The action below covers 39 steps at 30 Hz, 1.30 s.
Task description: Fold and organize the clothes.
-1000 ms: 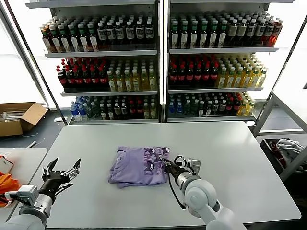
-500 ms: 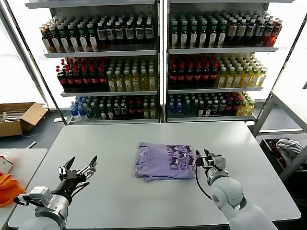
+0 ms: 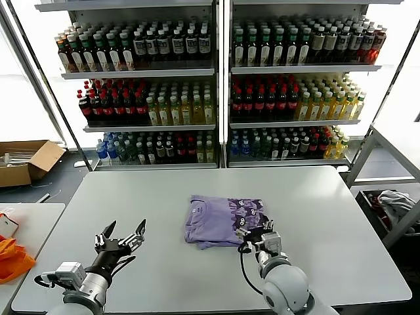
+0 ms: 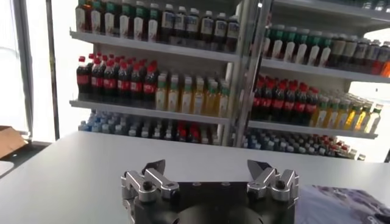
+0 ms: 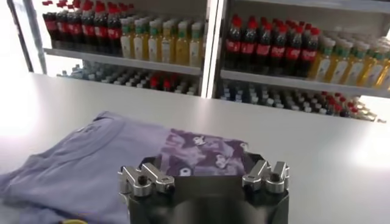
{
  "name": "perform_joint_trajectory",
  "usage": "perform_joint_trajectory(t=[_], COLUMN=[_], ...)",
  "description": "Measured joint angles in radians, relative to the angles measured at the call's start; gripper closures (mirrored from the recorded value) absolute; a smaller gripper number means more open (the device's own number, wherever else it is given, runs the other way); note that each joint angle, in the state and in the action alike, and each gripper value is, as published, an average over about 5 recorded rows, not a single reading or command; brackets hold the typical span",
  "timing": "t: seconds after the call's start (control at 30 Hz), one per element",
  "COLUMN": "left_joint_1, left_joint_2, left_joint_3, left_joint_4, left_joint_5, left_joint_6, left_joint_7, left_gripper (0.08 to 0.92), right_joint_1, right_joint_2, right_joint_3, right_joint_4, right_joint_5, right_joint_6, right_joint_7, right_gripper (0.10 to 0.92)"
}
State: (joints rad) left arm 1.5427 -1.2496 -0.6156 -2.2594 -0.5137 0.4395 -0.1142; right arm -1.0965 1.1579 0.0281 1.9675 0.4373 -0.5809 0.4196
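The folded lavender T-shirt [image 3: 223, 220] is lying on the white table [image 3: 328, 216]. The right gripper [image 3: 260, 237] is hovering at its near edge, fingers spread and empty. The left gripper [image 3: 120, 236] is waiting well apart, fingers spread.

- My T-shirt [image 3: 223, 220] is soft, matt lavender cloth, lightly wrinkled.
- My table [image 3: 328, 210] looks smooth, matt grey.
- My right gripper [image 5: 204, 176] shows dull metal fingers.

The T-shirt [image 3: 220, 222] is lavender with a dark purple and white print on its front. The worktop [image 3: 328, 216] is pale grey. An orange cloth [image 3: 12, 257] lies at the left. Shelf bottles [image 3: 262, 102] show red, yellow, green and dark contents.
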Motion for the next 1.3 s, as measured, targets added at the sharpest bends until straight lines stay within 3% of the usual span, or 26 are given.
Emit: perform_joint_trajectory(t=[1.3], left_joint_1=[0.024], left_joint_2=[-0.009], left_joint_3=[0.042], left_joint_4=[0.032], left_joint_5=[0.064], left_joint_6=[-0.006], left_joint_7=[0.044], left_gripper=[0.177], right_joint_1=[-0.138], right_joint_2=[0.071], right_joint_3=[0.068], right_joint_4=[0.091], right_joint_5=[0.171], right_joint_6=[0.0], right_joint_7=[0.12], right_gripper=[0.203])
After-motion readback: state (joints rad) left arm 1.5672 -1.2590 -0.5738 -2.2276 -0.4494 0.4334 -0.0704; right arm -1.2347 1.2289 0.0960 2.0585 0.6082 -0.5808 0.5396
